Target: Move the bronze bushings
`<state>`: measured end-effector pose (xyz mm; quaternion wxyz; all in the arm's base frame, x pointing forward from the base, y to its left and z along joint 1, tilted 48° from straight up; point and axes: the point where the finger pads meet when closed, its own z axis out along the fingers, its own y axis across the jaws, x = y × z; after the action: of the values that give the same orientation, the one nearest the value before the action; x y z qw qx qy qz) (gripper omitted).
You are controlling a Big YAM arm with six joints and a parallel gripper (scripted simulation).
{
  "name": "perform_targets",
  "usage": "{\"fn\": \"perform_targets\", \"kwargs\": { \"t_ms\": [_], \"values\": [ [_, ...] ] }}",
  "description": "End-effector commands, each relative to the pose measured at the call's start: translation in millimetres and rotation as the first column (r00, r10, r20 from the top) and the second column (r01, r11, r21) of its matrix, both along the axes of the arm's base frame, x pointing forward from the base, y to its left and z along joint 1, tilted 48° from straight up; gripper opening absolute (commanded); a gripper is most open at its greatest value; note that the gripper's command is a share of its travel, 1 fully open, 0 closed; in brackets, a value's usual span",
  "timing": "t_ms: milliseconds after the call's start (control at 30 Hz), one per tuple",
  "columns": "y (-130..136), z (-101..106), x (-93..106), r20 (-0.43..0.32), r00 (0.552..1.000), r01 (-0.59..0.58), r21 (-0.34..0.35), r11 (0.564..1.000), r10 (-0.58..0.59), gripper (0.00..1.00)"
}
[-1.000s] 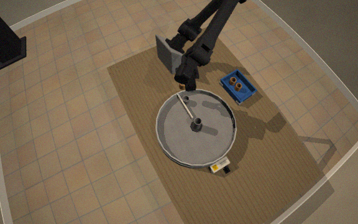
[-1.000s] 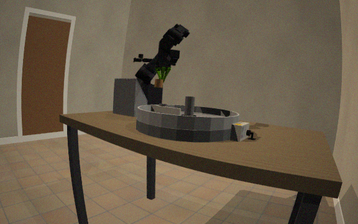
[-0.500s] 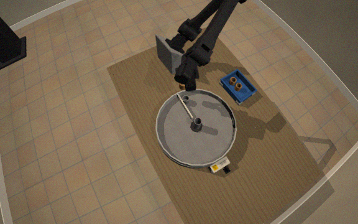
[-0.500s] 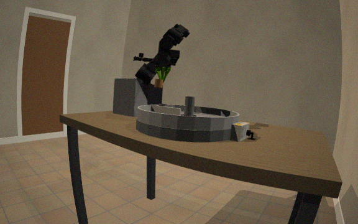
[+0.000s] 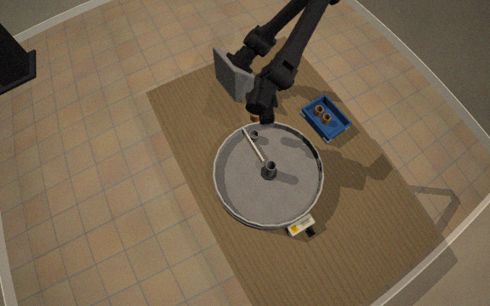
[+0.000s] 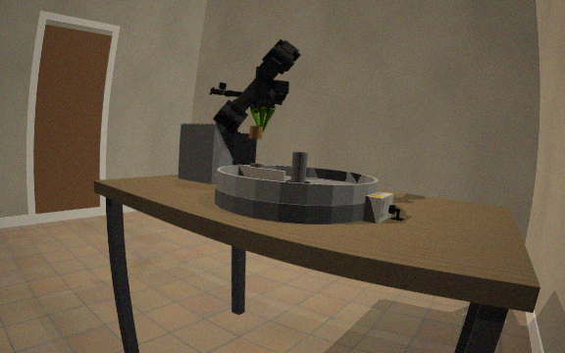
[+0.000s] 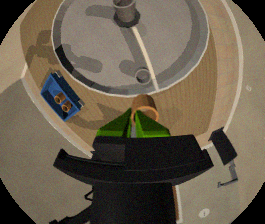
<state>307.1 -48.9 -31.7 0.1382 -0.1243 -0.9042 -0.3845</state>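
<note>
My gripper [image 6: 257, 128] [image 7: 133, 111] is shut on a bronze bushing [image 5: 253, 117] [image 6: 255, 132] [image 7: 144, 103] and holds it in the air above the far rim of the grey turntable [image 5: 245, 195] [image 6: 282, 193] [image 7: 176, 10]. A grey bushing [image 5: 253, 134] [image 7: 141, 75] stands on the turntable beside a white bar [image 5: 253, 144] [image 7: 137, 38]. The blue crate [image 5: 341, 123] [image 7: 51, 84] lies to the right of the turntable and holds two bronze bushings [image 5: 318, 110] [image 5: 326, 118] [image 7: 64, 103].
A dark post [image 5: 268, 170] [image 6: 299, 167] [image 7: 124, 8] stands at the turntable's centre. A grey box [image 5: 230, 78] [image 6: 199, 152] stands at the arm's base. A small control box [image 5: 300, 225] [image 6: 379, 206] sits at the turntable's near edge.
</note>
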Motion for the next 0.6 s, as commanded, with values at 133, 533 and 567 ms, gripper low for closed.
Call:
{"fn": "perform_targets", "kwargs": {
  "t_ms": [133,533,567],
  "values": [
    [31,42,25.1,0.019,1.0,0.0,-0.019,1.0,0.001,0.0],
    [106,122,67.8,0.047,0.999,-0.001,-0.019,1.0,0.001,0.0],
    [116,131,71.1,0.047,0.999,-0.001,-0.018,1.0,0.001,0.0]
  ]
}}
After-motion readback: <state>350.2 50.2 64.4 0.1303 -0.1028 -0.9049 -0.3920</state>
